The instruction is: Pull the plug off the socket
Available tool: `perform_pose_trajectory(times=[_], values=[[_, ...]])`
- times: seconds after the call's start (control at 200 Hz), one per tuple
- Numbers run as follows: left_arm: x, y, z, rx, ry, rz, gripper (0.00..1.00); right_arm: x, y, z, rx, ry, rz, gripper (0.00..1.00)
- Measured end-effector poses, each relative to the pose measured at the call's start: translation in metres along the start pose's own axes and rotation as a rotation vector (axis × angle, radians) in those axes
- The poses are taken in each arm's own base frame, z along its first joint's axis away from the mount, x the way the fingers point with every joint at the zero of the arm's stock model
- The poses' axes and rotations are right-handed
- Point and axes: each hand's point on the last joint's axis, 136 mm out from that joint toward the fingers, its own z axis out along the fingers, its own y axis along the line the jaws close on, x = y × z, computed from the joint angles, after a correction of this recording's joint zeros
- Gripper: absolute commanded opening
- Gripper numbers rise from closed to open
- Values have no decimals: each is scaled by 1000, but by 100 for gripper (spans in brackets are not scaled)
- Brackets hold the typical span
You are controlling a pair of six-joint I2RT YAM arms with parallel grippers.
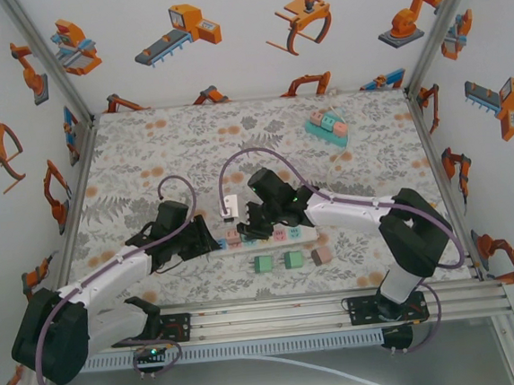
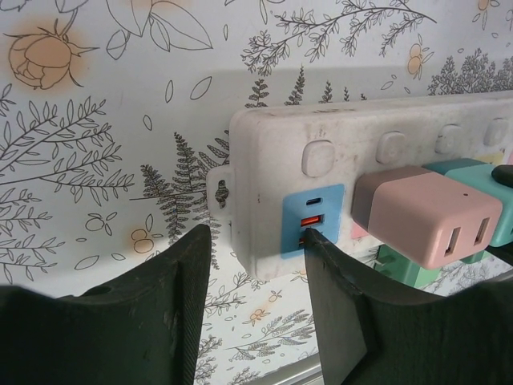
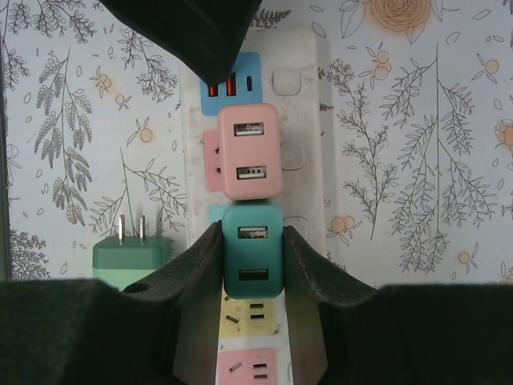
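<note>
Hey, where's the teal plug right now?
In the right wrist view, the teal plug sits between the right claw fingers, seated in the power strip beside the pink plug.

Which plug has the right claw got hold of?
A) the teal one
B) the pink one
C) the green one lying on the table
A: the right gripper has its fingers against both sides of the teal plug in the power strip. The pink plug sits free next to it, and the green plug lies unplugged beside the strip.
</note>
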Motion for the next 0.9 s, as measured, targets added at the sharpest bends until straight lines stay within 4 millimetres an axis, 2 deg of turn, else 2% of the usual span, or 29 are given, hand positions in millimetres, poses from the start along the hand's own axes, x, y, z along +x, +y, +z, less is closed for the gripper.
perform_pose_trajectory(times=[0.295,0.401,0.496,0.706,0.901], values=[[-3,-2,0,3,-9,5,47,-1,0,-6,11,4,-5,15],[-3,-4,0,18,-6,18,52,-1,-1,-6,11,5,-3,14],[-2,-5,1,23,-4,22,52,-1,0,-6,7,2,-2,14],[1,-11,10,40,39,22,52,6,-1,2,-17,5,27,14],[0,-14,14,38,60,19,50,8,-5,0,-15,1,42,13]])
